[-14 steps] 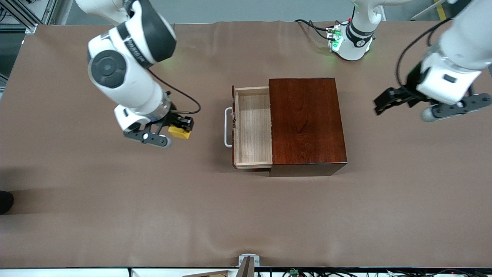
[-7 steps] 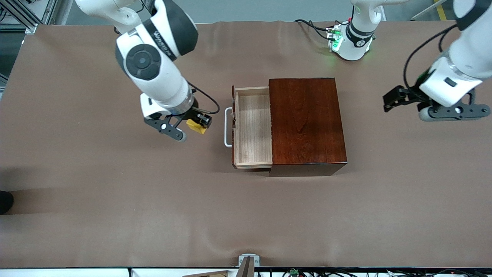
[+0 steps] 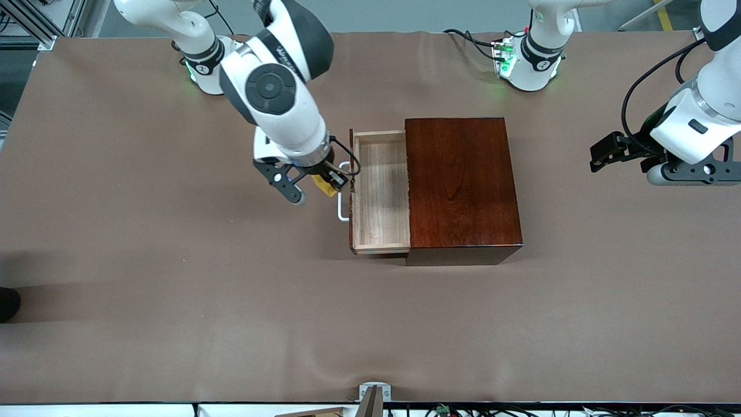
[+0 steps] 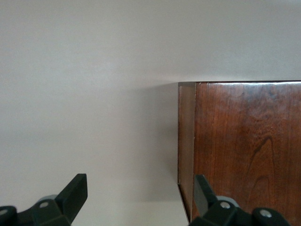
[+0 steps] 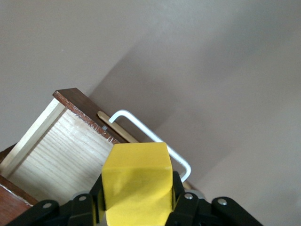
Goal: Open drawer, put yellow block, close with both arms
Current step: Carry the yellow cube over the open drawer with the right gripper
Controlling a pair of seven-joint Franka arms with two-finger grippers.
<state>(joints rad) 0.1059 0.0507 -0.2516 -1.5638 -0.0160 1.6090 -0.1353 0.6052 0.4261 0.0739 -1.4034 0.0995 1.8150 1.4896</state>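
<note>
The drawer (image 3: 379, 191) stands pulled out of the dark reddish-brown box (image 3: 463, 185), its light-wood tray bare and its white handle (image 3: 343, 194) facing the right arm's end of the table. My right gripper (image 3: 325, 183) is shut on the yellow block (image 3: 322, 184) and hangs over the handle. In the right wrist view the yellow block (image 5: 136, 181) sits between the black fingers, with the handle (image 5: 150, 136) and drawer (image 5: 61, 150) below it. My left gripper (image 3: 603, 155) is open in the air off the box's closed end, and its wrist view shows the box (image 4: 244, 141).
A brown cloth covers the table (image 3: 173, 301). The arm bases (image 3: 529, 58) (image 3: 202, 69) stand along the table edge farthest from the front camera, with cables (image 3: 472, 39) beside the left one. A small metal bracket (image 3: 373, 397) sits at the nearest edge.
My right gripper has carried the yellow block across the table to over the drawer handle. My left gripper has drawn back toward its own end of the table.
</note>
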